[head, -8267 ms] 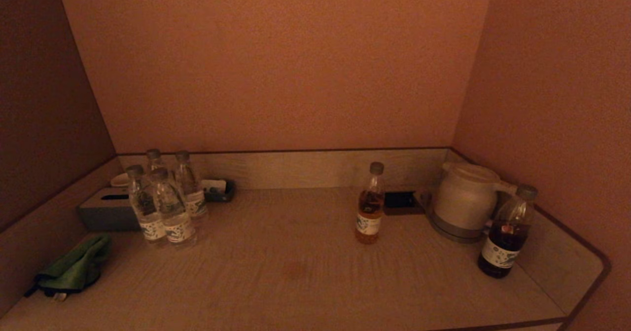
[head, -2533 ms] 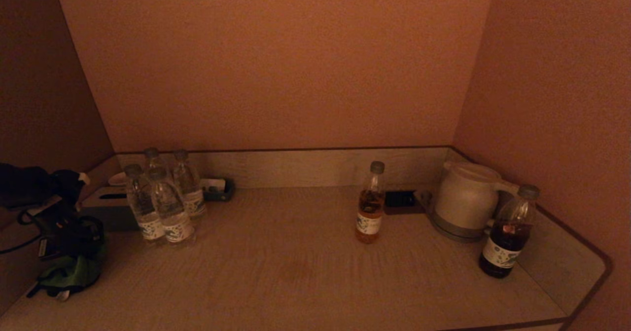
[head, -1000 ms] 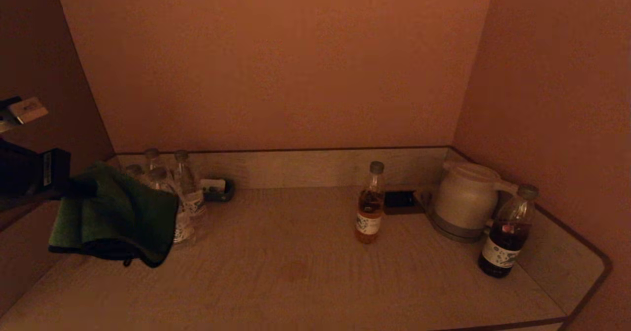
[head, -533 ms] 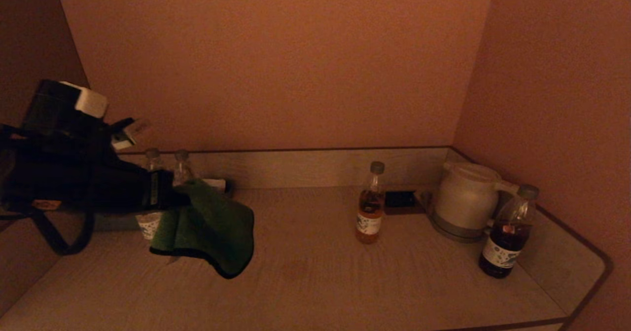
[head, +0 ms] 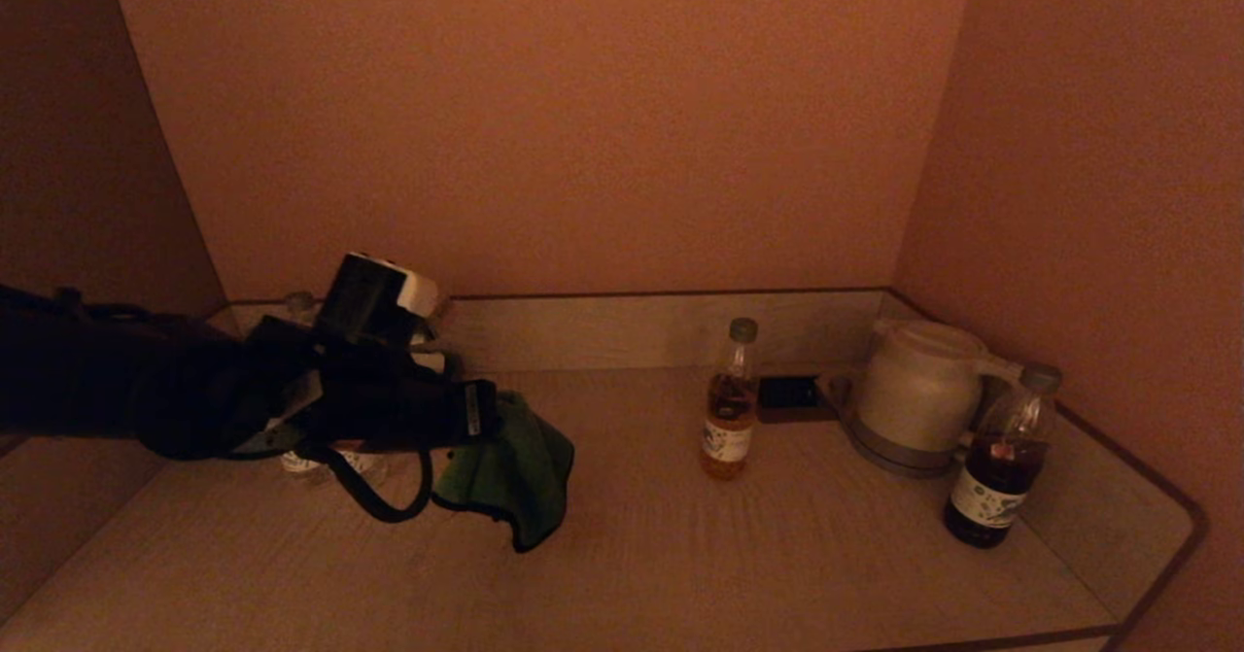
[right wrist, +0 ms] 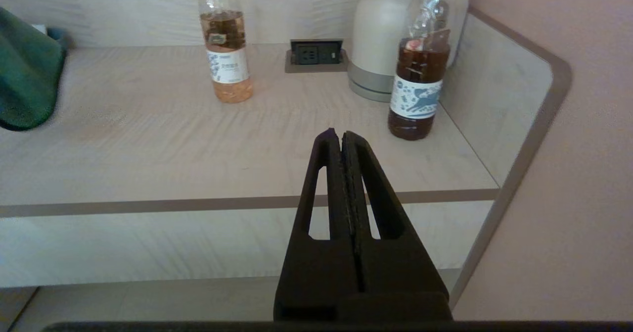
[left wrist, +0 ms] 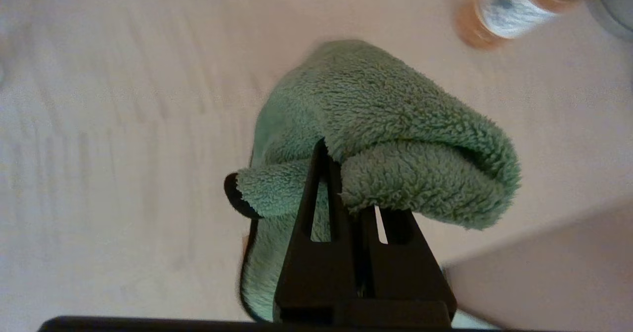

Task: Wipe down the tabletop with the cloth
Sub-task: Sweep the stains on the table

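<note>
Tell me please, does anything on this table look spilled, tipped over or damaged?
Nothing stands out. The two drink bottles and the kettle stand upright. The left gripper holds the green cloth above the table.

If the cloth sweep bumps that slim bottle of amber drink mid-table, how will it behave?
The slim amber drink bottle is tall on a narrow base, so a bump near its cap would probably tip it rather than slide it. It looks part full, so likely fairly light. The fluffy green cloth, shut in the left end effector, droops limply and would likely cushion contact.
</note>
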Controlling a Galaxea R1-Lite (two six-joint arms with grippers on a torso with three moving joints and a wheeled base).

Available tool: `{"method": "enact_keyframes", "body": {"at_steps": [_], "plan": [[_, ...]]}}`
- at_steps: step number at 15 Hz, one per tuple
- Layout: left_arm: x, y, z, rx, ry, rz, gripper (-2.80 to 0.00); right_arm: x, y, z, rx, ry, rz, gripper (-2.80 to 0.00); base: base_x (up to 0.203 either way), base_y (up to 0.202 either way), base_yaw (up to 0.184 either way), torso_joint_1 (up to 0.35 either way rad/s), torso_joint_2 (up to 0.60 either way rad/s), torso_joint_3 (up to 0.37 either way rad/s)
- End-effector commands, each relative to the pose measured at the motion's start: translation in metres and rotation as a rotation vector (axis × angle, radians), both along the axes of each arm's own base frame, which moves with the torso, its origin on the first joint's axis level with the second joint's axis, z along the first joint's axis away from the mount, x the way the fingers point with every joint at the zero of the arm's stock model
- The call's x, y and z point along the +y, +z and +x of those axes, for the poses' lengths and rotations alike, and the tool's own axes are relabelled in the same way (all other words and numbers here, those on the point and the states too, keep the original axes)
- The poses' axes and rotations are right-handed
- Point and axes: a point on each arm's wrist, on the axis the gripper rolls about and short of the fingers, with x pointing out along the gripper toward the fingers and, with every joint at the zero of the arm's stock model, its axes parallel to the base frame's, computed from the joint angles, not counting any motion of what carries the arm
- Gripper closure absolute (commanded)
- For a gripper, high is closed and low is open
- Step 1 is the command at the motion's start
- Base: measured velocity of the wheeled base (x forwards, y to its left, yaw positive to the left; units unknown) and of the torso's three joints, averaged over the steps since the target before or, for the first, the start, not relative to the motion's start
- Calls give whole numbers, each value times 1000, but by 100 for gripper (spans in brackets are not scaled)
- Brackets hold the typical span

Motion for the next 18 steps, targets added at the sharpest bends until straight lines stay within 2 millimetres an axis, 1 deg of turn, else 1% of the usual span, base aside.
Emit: {"method": "enact_keyframes", "body": {"at_steps": [1, 2, 3, 4, 6, 7, 8, 11, 12, 14, 16, 17, 18], "plan": [[-35, -49, 14, 81, 3, 66, 0, 0, 0, 0, 1, 0, 0, 0, 0, 0, 0, 0, 0, 0], [-49, -54, 20, 68, 7, 65, 0, 0, 0, 0, 1, 0, 0, 0, 0, 0, 0, 0, 0, 0], [-57, -57, 22, 60, 8, 63, 0, 0, 0, 0, 1, 0, 0, 0, 0, 0, 0, 0, 0, 0], [-63, -67, 30, 65, 11, 68, 0, 0, 0, 0, 1, 0, 0, 0, 0, 0, 0, 0, 0, 0], [-69, -83, 38, 85, 20, 75, 0, 0, 0, 0, 1, 0, 0, 0, 0, 0, 0, 0, 0, 0], [-70, -83, 39, 84, 29, 73, 0, 0, 0, 0, 1, 0, 0, 0, 0, 0, 0, 0, 0, 0], [-72, -91, 43, 88, 56, 85, 0, 0, 0, 0, 1, 0, 0, 0, 0, 0, 0, 0, 0, 0], [-75, -103, 48, 88, 90, 108, 0, 0, 0, 0, 1, 0, 0, 0, 0, 0, 0, 0, 0, 0], [-75, -103, 48, 88, 92, 109, 0, 0, 0, 0, 1, 0, 0, 0, 0, 0, 0, 0, 0, 0], [-77, -113, 54, 88, 129, 133, 0, 0, 0, 0, 1, 0, 0, 0, 0, 0, 0, 0, 0, 0], [-73, -119, 59, 95, 159, 159, 0, 0, 0, 0, 1, 0, 0, 0, 0, 0, 0, 0, 0, 0], [-71, -119, 61, 96, 167, 163, 0, 0, 0, 0, 1, 0, 0, 0, 0, 0, 0, 0, 0, 0], [-61, -115, 73, 88, 216, 161, 0, 0, 0, 0, 1, 0, 0, 0, 0, 0, 0, 0, 0, 0]]}}
